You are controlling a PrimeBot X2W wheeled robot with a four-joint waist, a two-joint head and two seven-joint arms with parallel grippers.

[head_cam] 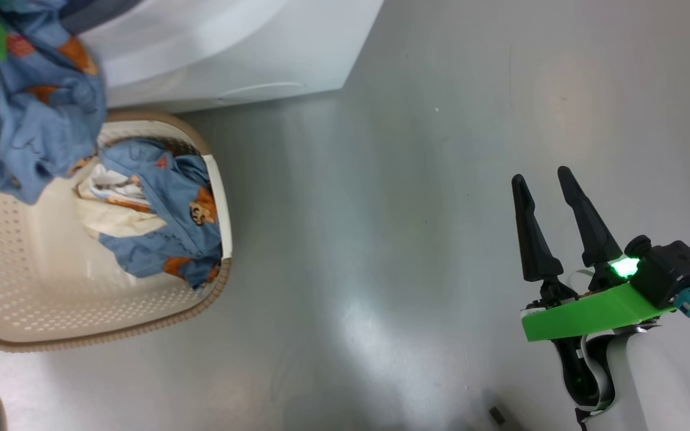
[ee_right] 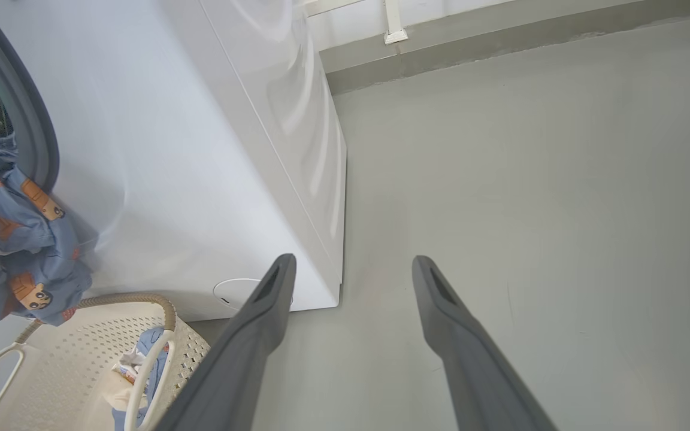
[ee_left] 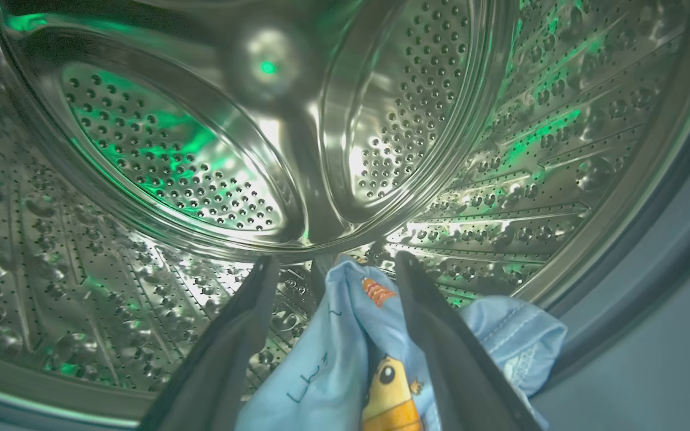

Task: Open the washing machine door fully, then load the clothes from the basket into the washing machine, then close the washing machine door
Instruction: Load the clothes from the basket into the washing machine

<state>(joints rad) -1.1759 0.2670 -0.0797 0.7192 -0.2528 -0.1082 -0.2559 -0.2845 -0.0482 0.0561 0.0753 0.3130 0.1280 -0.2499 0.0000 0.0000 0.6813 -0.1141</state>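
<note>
Poised inside the washing machine with left gripper spread, clothes draped between, unpinched; drum back dead ahead, upper frame. Idling lower right: right gripper wide, empty.

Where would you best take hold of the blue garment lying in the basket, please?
Grip the garment by its raised blue fold, coming straight down from above. It lies bunched against one wall of the basket, whose high sides block a sideways approach.
</note>
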